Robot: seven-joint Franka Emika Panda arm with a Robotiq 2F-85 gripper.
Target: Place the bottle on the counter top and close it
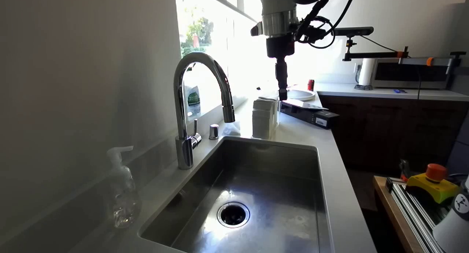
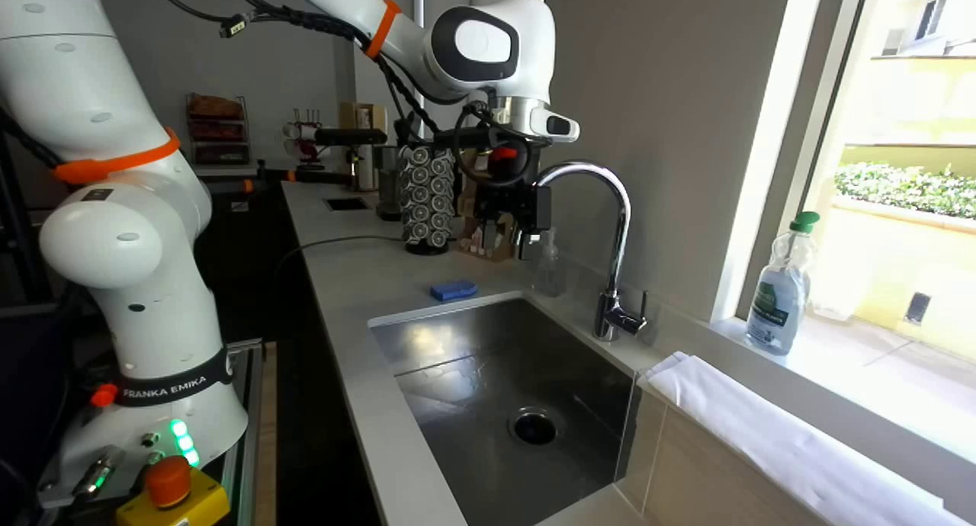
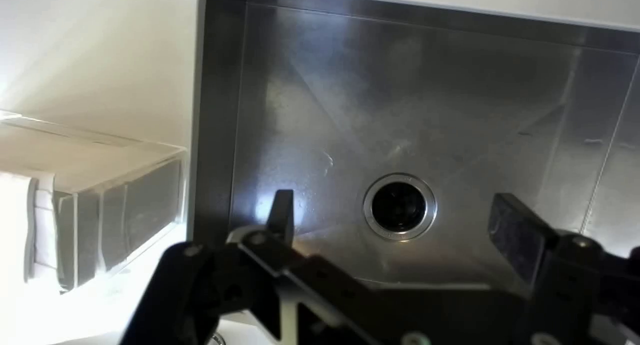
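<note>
The pale, wide bottle shows in both exterior views; it is on the window sill. The counter top (image 1: 350, 205) is a long pale grey surface with a steel sink (image 1: 289, 194) set into it. The counter top (image 2: 358, 389) also shows in an exterior view and beside the sink in the wrist view (image 3: 140, 80). My gripper (image 3: 395, 202) is open and empty, its fingers wide apart, pointing down over the sink basin. In both exterior views the gripper (image 1: 283, 93) (image 2: 507, 240) hangs above counter height, with nothing between its fingers.
An arched tap (image 1: 223, 84) (image 2: 621, 213) stands at the sink's wall side, with a clear nozzle dispenser (image 1: 122, 194) near it. Whitish boxes (image 1: 262, 117) (image 3: 100, 185) stand at one sink end. A blue sponge (image 2: 454, 290) lies at the opposite end. Soap stands on the sill (image 2: 778, 305).
</note>
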